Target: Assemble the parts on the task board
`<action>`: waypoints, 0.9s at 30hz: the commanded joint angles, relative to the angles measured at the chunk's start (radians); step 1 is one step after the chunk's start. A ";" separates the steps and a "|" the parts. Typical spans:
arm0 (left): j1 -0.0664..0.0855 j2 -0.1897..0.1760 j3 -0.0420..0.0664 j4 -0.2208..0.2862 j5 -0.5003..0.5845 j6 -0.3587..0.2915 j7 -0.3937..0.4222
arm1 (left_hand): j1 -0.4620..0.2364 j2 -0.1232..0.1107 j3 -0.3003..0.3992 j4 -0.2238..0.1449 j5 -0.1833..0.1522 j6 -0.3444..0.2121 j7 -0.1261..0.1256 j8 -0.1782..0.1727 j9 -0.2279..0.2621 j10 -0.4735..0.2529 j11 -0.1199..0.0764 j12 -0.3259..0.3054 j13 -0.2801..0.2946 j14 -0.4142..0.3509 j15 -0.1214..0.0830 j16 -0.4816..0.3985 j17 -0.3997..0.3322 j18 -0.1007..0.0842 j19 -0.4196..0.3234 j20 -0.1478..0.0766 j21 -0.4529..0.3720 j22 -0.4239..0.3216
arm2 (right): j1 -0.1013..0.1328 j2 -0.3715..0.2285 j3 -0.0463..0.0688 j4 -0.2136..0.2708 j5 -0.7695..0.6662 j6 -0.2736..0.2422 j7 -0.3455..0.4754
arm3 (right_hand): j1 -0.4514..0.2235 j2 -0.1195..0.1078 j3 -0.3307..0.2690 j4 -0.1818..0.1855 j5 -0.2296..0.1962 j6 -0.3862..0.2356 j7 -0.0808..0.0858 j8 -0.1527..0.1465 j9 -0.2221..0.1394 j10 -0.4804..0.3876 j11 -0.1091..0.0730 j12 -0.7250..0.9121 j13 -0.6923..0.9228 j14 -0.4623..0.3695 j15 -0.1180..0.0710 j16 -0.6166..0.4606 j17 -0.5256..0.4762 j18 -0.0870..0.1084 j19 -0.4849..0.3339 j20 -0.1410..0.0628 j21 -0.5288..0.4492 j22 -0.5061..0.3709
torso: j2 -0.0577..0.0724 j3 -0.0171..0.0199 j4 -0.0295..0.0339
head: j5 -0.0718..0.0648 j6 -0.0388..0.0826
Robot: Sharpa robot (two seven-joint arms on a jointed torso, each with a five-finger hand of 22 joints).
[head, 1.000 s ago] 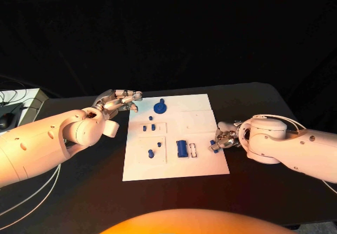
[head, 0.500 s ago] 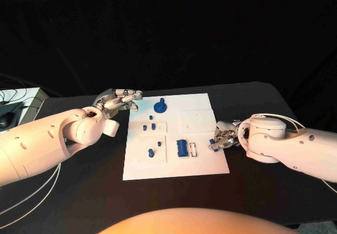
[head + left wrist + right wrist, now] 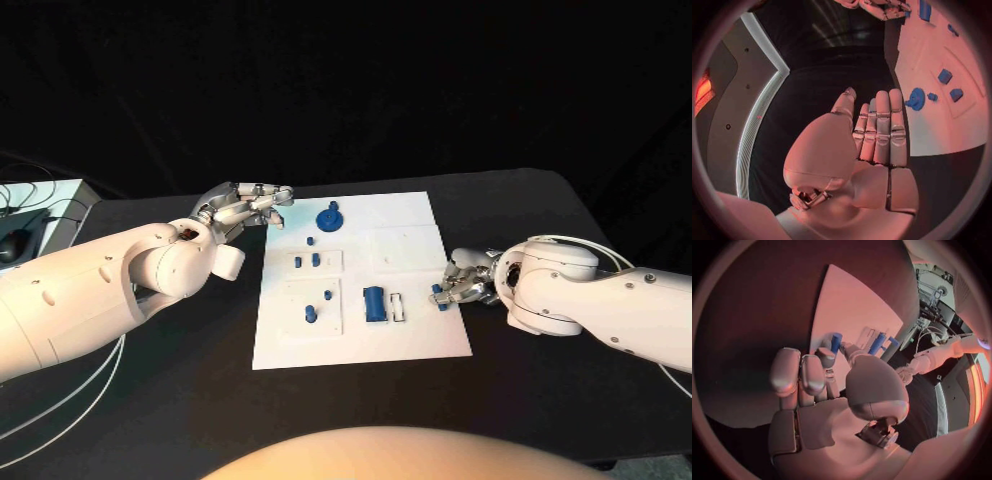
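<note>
The white task board (image 3: 411, 340) lies in the middle of the black table. On it are a blue gear (image 3: 330, 218), several small blue pegs (image 3: 306, 262) and a longer blue block (image 3: 374, 303) beside a white slot. My left hand (image 3: 245, 208) hovers by the board's far left corner, fingers straight and side by side, holding nothing (image 3: 879, 130). The gear (image 3: 916, 99) lies just beyond its fingertips. My right hand (image 3: 466, 280) is at the board's right edge and pinches a small blue piece (image 3: 440, 295) between thumb and a finger (image 3: 836, 342).
A grey device with cables (image 3: 29, 215) sits at the table's far left. White cables (image 3: 72, 395) trail under my left arm. Bare black table lies in front of the board and to its right, past my right arm.
My right arm has drawn slightly to the right, still holding the blue piece at the board's edge. The left hand has stayed put.
</note>
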 commanded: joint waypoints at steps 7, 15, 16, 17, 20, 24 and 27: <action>0.000 -0.001 0.001 0.004 0.003 0.021 0.001 | 0.004 0.004 -0.002 -0.005 -0.001 -0.003 0.000 0.003 0.001 -0.008 0.000 0.005 0.001 -0.003 0.003 -0.004 0.001 -0.005 0.002 0.002 -0.005 0.001 | 0.015 -0.005 -0.003 0.047 0.138 -0.062 -0.001 | -0.005 0.000 0.290 -0.293 0.006 0.008 0.001 0.008 0.004 0.005 -0.007 -0.004 -0.002 0.005 0.002 -0.008 -0.004 -0.013 0.048 -0.002 0.003 0.143 | 0.000 0.0002 -0.0003 | 0.001 -0.001; 0.000 -0.003 0.001 0.005 0.002 0.022 0.000 | 0.004 0.004 -0.002 -0.005 -0.001 -0.003 0.000 0.003 0.001 -0.008 0.000 0.005 0.001 -0.003 0.003 -0.004 0.001 -0.005 0.002 0.002 -0.005 0.001 | 0.020 -0.001 -0.002 0.084 0.165 -0.084 -0.002 | -0.005 0.000 0.288 -0.294 0.006 0.009 0.000 0.008 0.004 0.006 -0.007 -0.005 -0.003 0.005 0.002 -0.009 -0.005 -0.012 0.047 -0.002 0.000 0.142 | 0.001 0.0008 -0.0005 | 0.003 -0.004; 0.000 -0.003 0.001 0.005 0.002 0.022 0.000 | 0.004 0.004 -0.002 -0.005 -0.001 -0.003 0.000 0.003 0.001 -0.008 0.000 0.005 0.001 -0.003 0.003 -0.004 0.001 -0.005 0.002 0.002 -0.005 0.001 | 0.020 0.001 -0.002 0.087 0.166 -0.084 -0.002 | -0.005 0.000 0.288 -0.294 0.006 0.009 0.000 0.008 0.004 0.006 -0.007 -0.005 -0.003 0.006 0.002 -0.009 -0.005 -0.012 0.047 -0.002 0.000 0.142 | 0.001 0.0008 -0.0005 | 0.003 -0.004; 0.000 -0.003 0.001 0.005 0.002 0.022 0.000 | 0.004 0.004 -0.002 -0.005 -0.001 -0.003 0.000 0.003 0.001 -0.008 0.000 0.005 0.001 -0.003 0.003 -0.004 0.001 -0.005 0.002 0.002 -0.005 0.001 | 0.020 0.003 -0.002 0.088 0.168 -0.084 -0.002 | -0.005 0.000 0.287 -0.294 0.006 0.009 0.000 0.008 0.004 0.006 -0.007 -0.005 -0.003 0.006 0.002 -0.009 -0.005 -0.012 0.048 -0.002 0.001 0.142 | 0.000 0.0005 -0.0009 | 0.003 -0.005; 0.000 -0.003 0.001 0.006 0.002 0.023 0.000 | 0.004 0.004 -0.002 -0.005 -0.001 -0.003 0.000 0.003 0.001 -0.008 0.000 0.005 0.001 -0.003 0.003 -0.004 0.001 -0.005 0.002 0.002 -0.005 0.001 | 0.020 0.011 -0.002 0.089 0.169 -0.083 -0.002 | -0.005 0.000 0.286 -0.294 0.006 0.009 0.000 0.008 0.004 0.007 -0.007 -0.004 -0.003 0.006 0.002 -0.009 -0.006 -0.013 0.048 -0.002 0.003 0.143 | 0.000 0.0003 -0.0008 | 0.003 -0.005; 0.000 -0.003 0.001 0.007 0.002 0.023 0.000 | 0.004 0.004 -0.002 -0.005 -0.001 -0.003 0.000 0.003 0.001 -0.008 0.000 0.005 0.001 -0.003 0.003 -0.004 0.001 -0.005 0.002 0.002 -0.005 0.001 | 0.020 0.025 -0.002 0.082 0.167 -0.076 -0.003 | -0.005 0.000 0.285 -0.294 0.006 0.008 0.000 0.008 0.004 0.007 -0.007 -0.005 -0.003 0.006 0.002 -0.010 -0.006 -0.013 0.048 -0.002 0.002 0.143 | 0.000 0.0000 -0.0008 | 0.002 -0.006; 0.000 -0.003 0.001 0.007 0.002 0.023 0.000 | 0.004 0.004 -0.002 -0.005 -0.001 -0.003 0.000 0.003 0.001 -0.008 0.000 0.005 0.001 -0.003 0.003 -0.004 0.001 -0.005 0.002 0.002 -0.005 0.001 | 0.015 0.037 -0.003 0.073 0.166 -0.073 -0.004 | -0.004 0.001 0.282 -0.295 0.006 0.008 0.000 0.007 0.003 0.006 -0.007 -0.005 -0.003 0.006 0.002 -0.010 -0.007 -0.012 0.047 -0.002 0.000 0.142 | 0.001 0.0002 0.0002 | 0.003 -0.006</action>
